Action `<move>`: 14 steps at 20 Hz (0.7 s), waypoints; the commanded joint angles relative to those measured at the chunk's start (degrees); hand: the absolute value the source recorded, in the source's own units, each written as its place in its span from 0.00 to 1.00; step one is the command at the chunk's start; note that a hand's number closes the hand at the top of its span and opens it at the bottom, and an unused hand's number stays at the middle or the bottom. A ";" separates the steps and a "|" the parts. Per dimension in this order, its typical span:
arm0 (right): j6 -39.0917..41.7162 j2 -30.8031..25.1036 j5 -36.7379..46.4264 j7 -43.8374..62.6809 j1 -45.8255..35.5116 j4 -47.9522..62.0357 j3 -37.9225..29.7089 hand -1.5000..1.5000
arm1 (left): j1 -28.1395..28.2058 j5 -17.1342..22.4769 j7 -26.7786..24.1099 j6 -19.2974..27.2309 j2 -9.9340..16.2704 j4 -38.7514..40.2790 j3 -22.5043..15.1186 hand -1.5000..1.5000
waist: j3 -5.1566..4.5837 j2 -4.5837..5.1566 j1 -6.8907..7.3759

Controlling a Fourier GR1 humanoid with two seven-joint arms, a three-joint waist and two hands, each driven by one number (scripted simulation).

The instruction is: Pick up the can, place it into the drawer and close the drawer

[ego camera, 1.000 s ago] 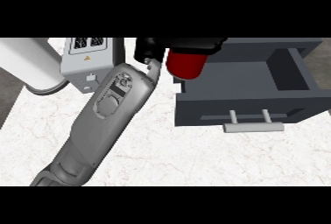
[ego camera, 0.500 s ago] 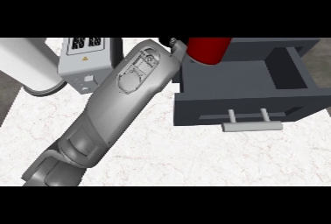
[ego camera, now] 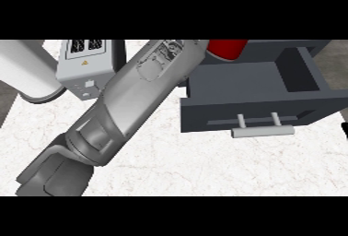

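The can [ego camera: 228, 48] hung over the open drawer [ego camera: 255, 87]; the hand was hidden, presumably clamped; lowering and release came next.

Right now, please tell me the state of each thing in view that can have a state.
Drawer: open, nothing lying inside it.
Red can: raised over the drawer's back part, only its lower end shows.
Left forearm: stretched toward the can; its hand is out of view.
Right hand: just showing at the right edge.
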 commanded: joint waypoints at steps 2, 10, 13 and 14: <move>-0.37 0.97 1.80 -0.90 -0.01 1.02 1.18 0.00 | -2.00 3.66 -4.03 -1.29 0.00 6.47 -0.81 1.00 | 0.03 0.21 -0.64; 0.18 -0.38 1.39 -2.76 -3.83 4.62 0.49 0.00 | -2.09 8.22 -6.08 3.73 0.00 9.45 -8.24 1.00 | 0.09 0.56 -2.18; -0.81 -1.00 3.18 -0.35 -5.97 5.16 1.40 0.00 | -1.71 9.01 -8.16 4.18 0.00 11.14 -9.79 1.00 | 0.09 0.97 -2.77; 0.39 -1.34 0.62 -0.95 -4.08 4.52 -0.21 0.00 | -3.05 9.31 -7.74 3.78 0.00 12.86 -8.49 1.00 | 0.09 0.75 -2.54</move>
